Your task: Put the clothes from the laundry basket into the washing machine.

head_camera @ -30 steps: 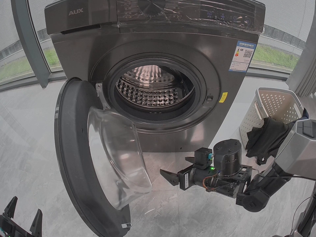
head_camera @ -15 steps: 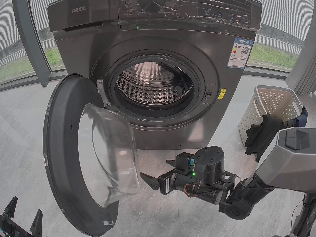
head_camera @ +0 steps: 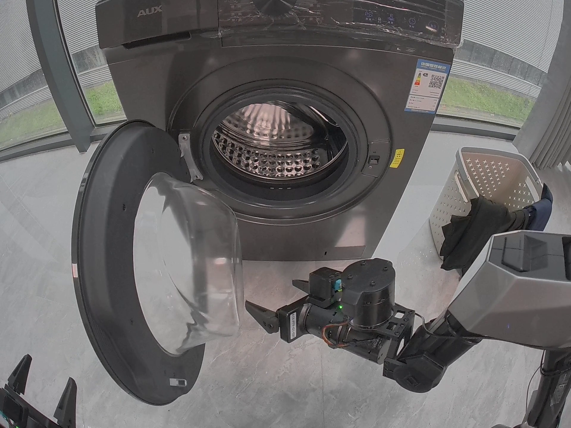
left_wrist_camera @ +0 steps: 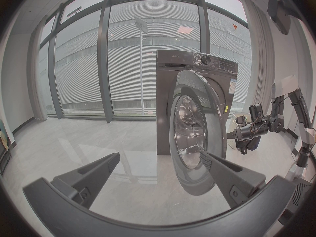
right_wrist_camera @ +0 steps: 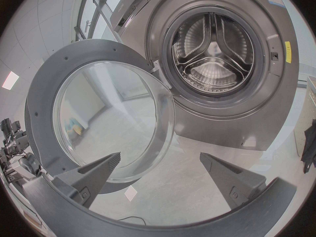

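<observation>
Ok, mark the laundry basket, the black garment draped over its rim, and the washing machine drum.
laundry basket (head_camera: 449,209), head view, perforated outer side wall.
black garment (head_camera: 476,233), head view, middle of the hanging fold.
washing machine drum (head_camera: 270,156), head view, perforated lower wall.

You see the left gripper with its two dark fingers spread wide apart and nothing between them. Beyond it stands the grey washing machine, with a round knob on its upper panel. Its door is swung open, and the outer side with the round glass window faces this camera. Past the edge of the door, the right gripper hangs above the floor, in front of the machine. The floor is pale and shiny, and tall windows stand behind.
</observation>
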